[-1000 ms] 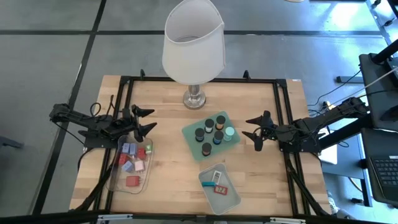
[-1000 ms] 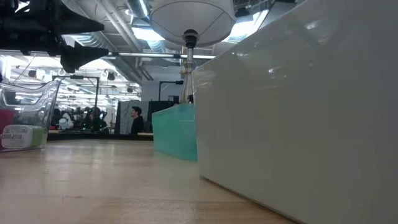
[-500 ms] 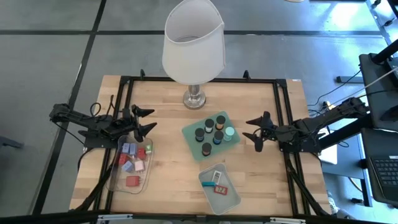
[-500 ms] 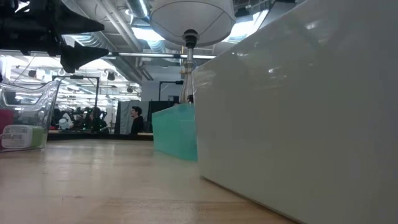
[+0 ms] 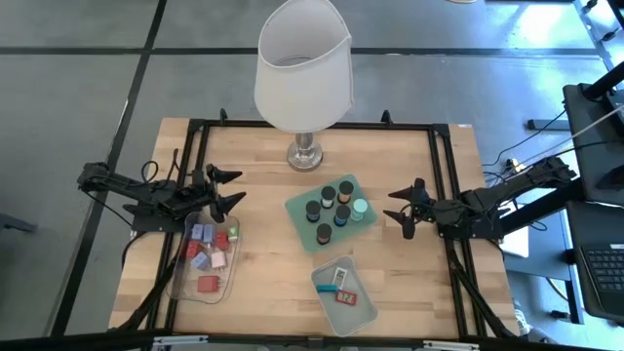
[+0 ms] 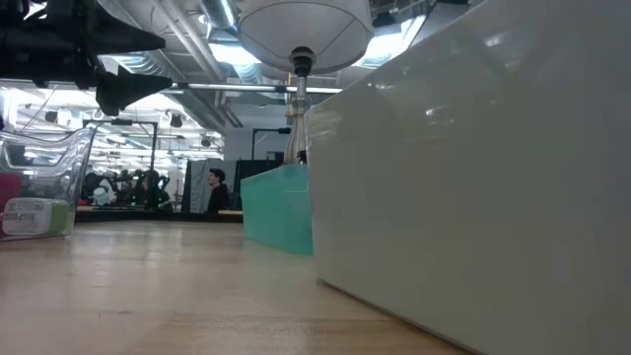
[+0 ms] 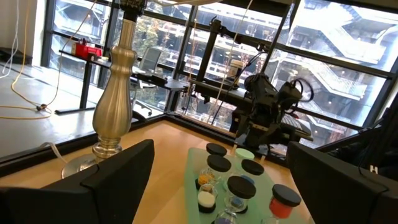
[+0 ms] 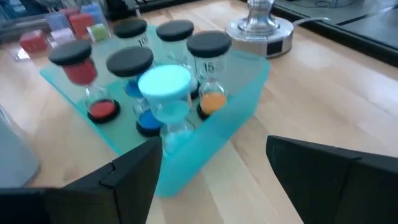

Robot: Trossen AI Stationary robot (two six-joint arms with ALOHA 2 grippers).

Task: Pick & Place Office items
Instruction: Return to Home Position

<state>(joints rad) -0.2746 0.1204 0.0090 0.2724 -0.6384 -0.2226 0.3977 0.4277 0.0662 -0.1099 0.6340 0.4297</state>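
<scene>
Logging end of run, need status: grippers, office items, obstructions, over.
Left gripper open, empty, by clear bin. Right gripper open, empty, beside mint tray. Office items in bin, mint tray, front tray. Lamp apart from both arms.

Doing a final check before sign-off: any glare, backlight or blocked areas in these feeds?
High view: even light on the table. Low view: the pale bin wall fills the right half, bright ceiling lights behind. Left wrist view: windows backlight the left gripper, its open jaws dark. Right wrist view: the teal tray evenly lit.
</scene>
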